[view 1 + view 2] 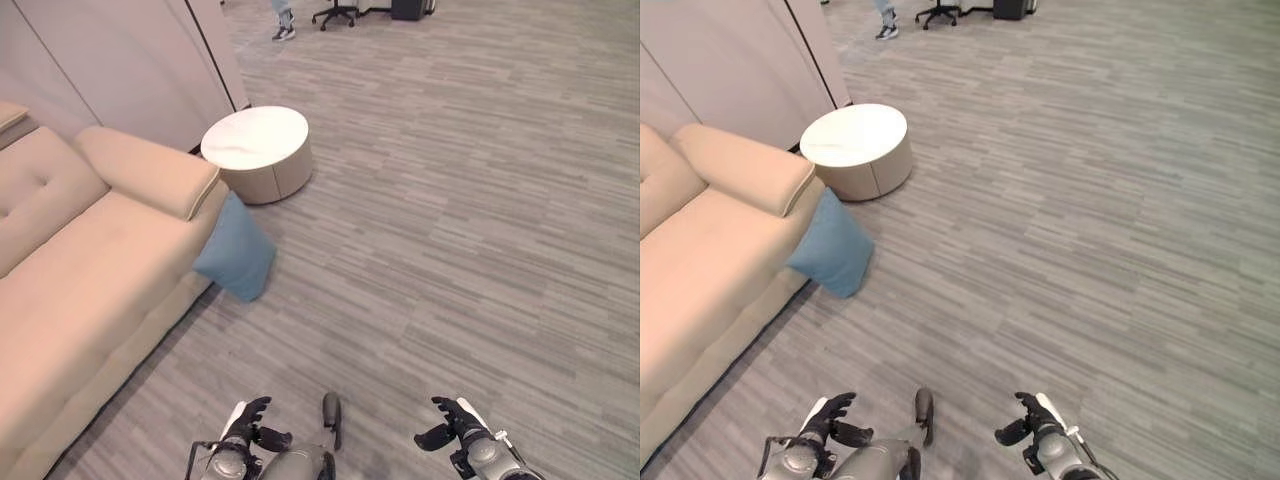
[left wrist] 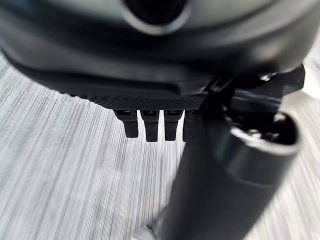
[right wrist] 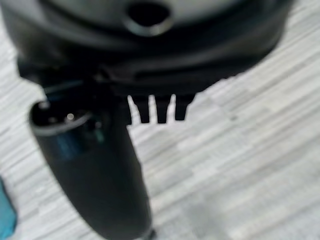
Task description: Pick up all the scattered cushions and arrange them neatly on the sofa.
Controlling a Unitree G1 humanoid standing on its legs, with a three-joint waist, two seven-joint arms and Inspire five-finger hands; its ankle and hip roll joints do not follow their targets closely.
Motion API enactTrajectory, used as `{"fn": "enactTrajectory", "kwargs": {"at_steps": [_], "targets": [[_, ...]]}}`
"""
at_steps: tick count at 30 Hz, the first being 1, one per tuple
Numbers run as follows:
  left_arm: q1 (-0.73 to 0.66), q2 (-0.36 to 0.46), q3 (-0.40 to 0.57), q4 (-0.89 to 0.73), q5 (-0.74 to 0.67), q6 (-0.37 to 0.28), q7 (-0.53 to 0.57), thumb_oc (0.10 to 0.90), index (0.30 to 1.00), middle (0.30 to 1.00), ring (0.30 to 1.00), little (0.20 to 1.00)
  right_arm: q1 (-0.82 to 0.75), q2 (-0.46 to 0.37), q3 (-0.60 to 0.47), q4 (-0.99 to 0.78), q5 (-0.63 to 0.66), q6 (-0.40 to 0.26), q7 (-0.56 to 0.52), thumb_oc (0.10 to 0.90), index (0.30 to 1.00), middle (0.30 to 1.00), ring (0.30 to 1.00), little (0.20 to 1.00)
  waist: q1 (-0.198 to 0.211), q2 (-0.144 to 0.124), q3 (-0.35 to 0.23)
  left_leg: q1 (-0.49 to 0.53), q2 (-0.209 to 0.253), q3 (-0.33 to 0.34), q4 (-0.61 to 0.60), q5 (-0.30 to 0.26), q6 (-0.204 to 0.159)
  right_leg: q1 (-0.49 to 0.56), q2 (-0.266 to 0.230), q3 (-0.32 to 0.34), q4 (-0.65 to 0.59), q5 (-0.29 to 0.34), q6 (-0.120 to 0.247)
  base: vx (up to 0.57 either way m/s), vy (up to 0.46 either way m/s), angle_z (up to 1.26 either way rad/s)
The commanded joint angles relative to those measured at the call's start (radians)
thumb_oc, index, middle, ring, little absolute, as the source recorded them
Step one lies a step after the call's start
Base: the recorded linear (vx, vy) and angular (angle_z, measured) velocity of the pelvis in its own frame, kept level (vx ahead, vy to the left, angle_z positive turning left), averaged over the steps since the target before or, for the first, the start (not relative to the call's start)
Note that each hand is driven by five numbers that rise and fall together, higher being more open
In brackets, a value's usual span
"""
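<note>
Evidently, the blue cushion (image 1: 236, 252) is left leaning on the floor against the sofa (image 1: 70, 300), since the left hand (image 1: 247, 418) and right hand (image 1: 452, 422) are held low, fingers loosely spread, nothing grasped.

Grey striped carpet floor (image 1: 470, 240) is carrying a beige sofa (image 1: 70, 300), a round white side table (image 1: 258, 152) just beside the sofa arm, and a blue cushion (image 1: 236, 250) leaning upright against the sofa's end.

Left hand (image 2: 165, 95) over grey striped floor (image 2: 65, 175) — fingers (image 2: 151, 127) relaxed, empty.
</note>
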Motion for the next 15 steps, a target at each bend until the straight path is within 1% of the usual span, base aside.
{"fn": "enactTrajectory", "kwargs": {"at_steps": [1, 2, 3, 4, 5, 6, 7, 8, 9, 10, 11, 12, 13, 14, 15], "targets": [[0.060, 0.019, -0.028, 0.094, -0.019, 0.046, 0.021, 0.800, 0.900, 0.900, 0.900, 0.900, -0.003, 0.028, -0.069, -0.054, -0.019, -0.045, -0.012, 0.800, 0.900, 0.900, 0.900, 0.900, 0.095, -0.008, -0.006, 0.095, -0.024, -0.087, -0.104, 0.141, -0.014, -0.120, -0.002, -0.002, 0.131, 0.091, 0.089, 0.55, -0.018, -0.48], [0.060, 0.019, -0.028, 0.094, -0.019, 0.046, 0.021, 0.800, 0.900, 0.900, 0.900, 0.900, -0.003, 0.028, -0.069, -0.054, -0.019, -0.045, -0.012, 0.800, 0.900, 0.900, 0.900, 0.900, 0.096, -0.007, -0.008, 0.092, -0.021, -0.087, -0.104, 0.142, -0.014, -0.123, 0.000, -0.001, 0.131, 0.093, 0.088, 0.61, 0.007, 0.04], [0.055, 0.032, -0.005, 0.098, -0.038, 0.056, 0.020, 0.800, 0.900, 0.900, 0.900, 0.900, 0.009, 0.038, -0.068, -0.062, -0.022, -0.040, -0.001, 0.800, 0.900, 0.900, 0.900, 0.900, 0.094, -0.030, -0.005, 0.141, -0.040, -0.121, -0.069, 0.101, 0.024, -0.237, -0.031, -0.016, 0.429, 0.228, 0.199, 0.24, 0.021, 0.20], [0.055, 0.032, -0.005, 0.098, -0.038, 0.056, 0.020, 0.800, 0.900, 0.900, 0.900, 0.900, 0.009, 0.038, -0.068, -0.062, -0.022, -0.040, -0.001, 0.800, 0.900, 0.900, 0.900, 0.900, 0.094, -0.030, -0.005, 0.140, -0.039, -0.121, -0.069, 0.101, 0.024, -0.238, -0.030, -0.016, 0.429, 0.229, 0.199, 0.60, 0.039, 0.53], [0.024, 0.042, -0.012, 0.067, -0.060, 0.055, 0.011, 0.800, 0.900, 0.900, 0.900, 0.900, 0.024, 0.037, -0.072, -0.099, -0.023, -0.041, 0.009, 0.800, 0.900, 0.900, 0.900, 0.900, 0.041, -0.022, 0.010, 0.211, -0.030, -0.190, -0.059, 0.054, 0.040, -0.365, -0.002, 0.003, 0.740, 0.336, 0.249, 0.50, 0.041, 0.64], [0.014, 0.048, -0.015, 0.056, -0.060, 0.055, 0.007, 0.800, 0.900, 0.900, 0.900, 0.900, 0.030, 0.036, -0.075, -0.100, -0.021, -0.039, 0.012, 0.800, 0.900, 0.900, 0.900, 0.900, 0.022, 0.003, 0.009, 0.249, -0.011, -0.220, -0.060, 0.037, 0.041, -0.427, 0.032, -0.011, 0.853, 0.346, 0.256, 0.66, 0.052, 1.43], [0.011, 0.054, -0.023, 0.052, -0.059, 0.055, 0.011, 0.800, 0.900, 0.900, 0.900, 0.900, 0.034, 0.034, -0.076, -0.107, -0.027, -0.037, 0.013, 0.800, 0.900, 0.900, 0.900, 0.900, -0.007, 0.021, 0.018, 0.294, -0.004, -0.245, -0.069, 0.029, 0.041, -0.503, 0.038, -0.029, 0.971, 0.332, 0.256, 0.30, 0.034, 1.40], [0.011, 0.054, -0.023, 0.052, -0.059, 0.055, 0.011, 0.800, 0.900, 0.900, 0.900, 0.900, 0.034, 0.034, -0.076, -0.107, -0.027, -0.037, 0.013, 0.800, 0.900, 0.900, 0.900, 0.900, -0.007, 0.020, 0.018, 0.294, -0.005, -0.245, -0.069, 0.030, 0.041, -0.503, 0.037, -0.030, 0.972, 0.331, 0.256, 0.50, 0.015, 1.51], [-0.010, 0.060, -0.050, 0.048, -0.047, 0.060, 0.010, 0.800, 0.900, 0.900, 0.900, 0.900, 0.048, 0.029, -0.086, -0.140, -0.025, -0.036, 0.012, 0.800, 0.900, 0.900, 0.900, 0.900, -0.062, 0.058, 0.030, 0.377, 0.017, -0.298, -0.104, 0.018, 0.031, -0.639, 0.027, -0.081, 1.059, 0.241, 0.200, 0.34, 0.003, 0.82], [-0.010, 0.060, -0.050, 0.048, -0.047, 0.060, 0.010, 0.800, 0.900, 0.900, 0.900, 0.900, 0.048, 0.029, -0.086, -0.140, -0.025, -0.036, 0.012, 0.800, 0.900, 0.900, 0.900, 0.900, -0.064, 0.058, 0.030, 0.377, 0.017, -0.299, -0.104, 0.018, 0.031, -0.639, 0.026, -0.082, 1.059, 0.241, 0.200, 0.61, -0.081, 1.11], [-0.017, 0.059, -0.066, 0.039, -0.040, 0.058, 0.008, 0.800, 0.900, 0.900, 0.900, 0.900, 0.060, 0.020, -0.087, -0.160, -0.023, -0.038, 0.009, 0.800, 0.900, 0.900, 0.900, 0.900, -0.107, 0.066, 0.041, 0.433, 0.017, -0.347, -0.106, 0.000, 0.019, -0.723, 0.026, -0.069, 0.967, 0.206, 0.172, 0.47, -0.173, 0.87], [-0.025, 0.060, -0.074, 0.031, -0.031, 0.058, 0.009, 0.800, 0.900, 0.900, 0.900, 0.900, 0.065, 0.012, -0.087, -0.175, -0.025, -0.036, 0.007, 0.800, 0.900, 0.900, 0.900, 0.900, -0.127, 0.057, 0.042, 0.466, 0.010, -0.372, -0.102, -0.027, 0.012, -0.726, 0.015, -0.030, 0.857, 0.197, 0.158, 0.65, -0.259, 1.24], [-0.038, 0.059, -0.090, 0.022, -0.014, 0.058, 0.009, 0.800, 0.900, 0.900, 0.900, 0.900, 0.070, 0.007, -0.087, -0.178, -0.027, -0.033, 0.002, 0.800, 0.900, 0.900, 0.900, 0.900, -0.145, 0.041, 0.044, 0.479, -0.007, -0.402, -0.086, -0.053, 0.007, -0.691, 0.012, 0.025, 0.651, 0.181, 0.144, 0.38, -0.171, 1.16], [-0.038, 0.059, -0.090, 0.022, -0.014, 0.058, 0.009, 0.800, 0.900, 0.900, 0.900, 0.900, 0.070, 0.007, -0.087, -0.178, -0.027, -0.033, 0.002, 0.800, 0.900, 0.900, 0.900, 0.900, -0.147, 0.045, 0.046, 0.480, -0.003, -0.404, -0.085, -0.053, 0.006, -0.685, 0.014, 0.022, 0.641, 0.186, 0.144, 0.51, -0.301, 1.46], [-0.050, 0.053, -0.102, 0.023, 0.003, 0.053, 0.005, 0.800, 0.900, 0.900, 0.900, 0.900, 0.082, -0.006, -0.089, -0.172, -0.034, -0.024, 0.000, 0.800, 0.900, 0.900, 0.900, 0.900, -0.158, 0.024, 0.035, 0.492, -0.024, -0.464, -0.060, -0.103, -0.008, -0.633, -0.025, 0.164, 0.311, 0.191, 0.134, 0.33, -0.213, 1.05]]}}
